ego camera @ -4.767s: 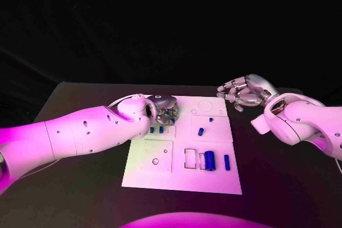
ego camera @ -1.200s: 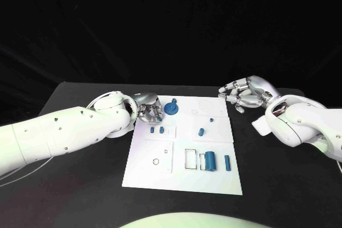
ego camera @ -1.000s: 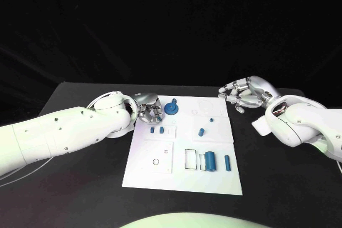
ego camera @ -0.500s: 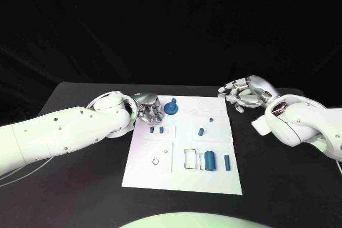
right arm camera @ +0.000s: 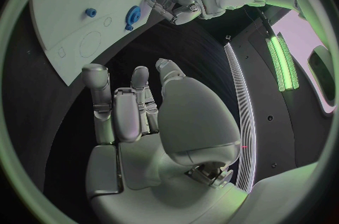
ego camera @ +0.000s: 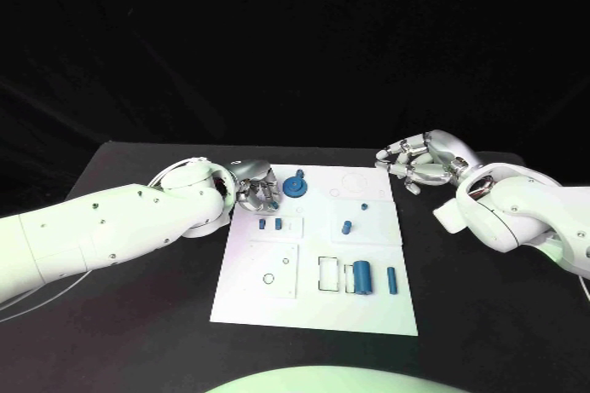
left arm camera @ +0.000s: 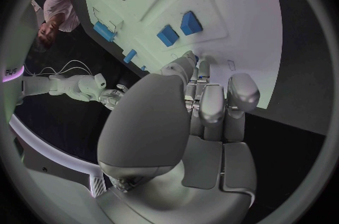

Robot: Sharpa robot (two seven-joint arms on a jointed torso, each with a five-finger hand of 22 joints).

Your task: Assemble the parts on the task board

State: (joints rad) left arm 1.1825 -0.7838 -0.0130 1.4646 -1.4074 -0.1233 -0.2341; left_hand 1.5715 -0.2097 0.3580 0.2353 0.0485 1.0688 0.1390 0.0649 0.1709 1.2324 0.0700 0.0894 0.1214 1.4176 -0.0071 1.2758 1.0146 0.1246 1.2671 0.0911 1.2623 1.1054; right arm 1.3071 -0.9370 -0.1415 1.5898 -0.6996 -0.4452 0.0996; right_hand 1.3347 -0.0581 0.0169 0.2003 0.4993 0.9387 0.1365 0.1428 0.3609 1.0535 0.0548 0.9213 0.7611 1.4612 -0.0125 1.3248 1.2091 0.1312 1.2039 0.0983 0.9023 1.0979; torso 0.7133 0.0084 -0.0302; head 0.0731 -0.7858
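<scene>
The white task board (ego camera: 277, 295) lies mid-table. At its far left stands a round blue gear-like part (ego camera: 297, 187), free of any hand. My left hand (ego camera: 256, 193) hovers just left of that part, over the board's far-left corner, fingers pointing down with a small blue piece at the fingertips. In the left wrist view the left hand (left arm camera: 205, 102) hangs near two small blue blocks (left arm camera: 180, 28). My right hand (ego camera: 418, 163) is off the board's far-right corner, fingers loosely bent and empty. The right wrist view shows the right hand (right arm camera: 134, 114) beside the board (right arm camera: 64, 9).
Two small blue blocks (ego camera: 270, 223) sit in the board's left middle, and two small blue pieces (ego camera: 348, 228) in the right middle. A blue cylinder (ego camera: 364, 276) and a slim blue pin (ego camera: 392, 280) lie near the front right. Black table (ego camera: 135, 325) surrounds the board.
Since the oldest frame my left hand has drawn back to the left, uncovering the round blue part. Over the last second neither hand has moved.
</scene>
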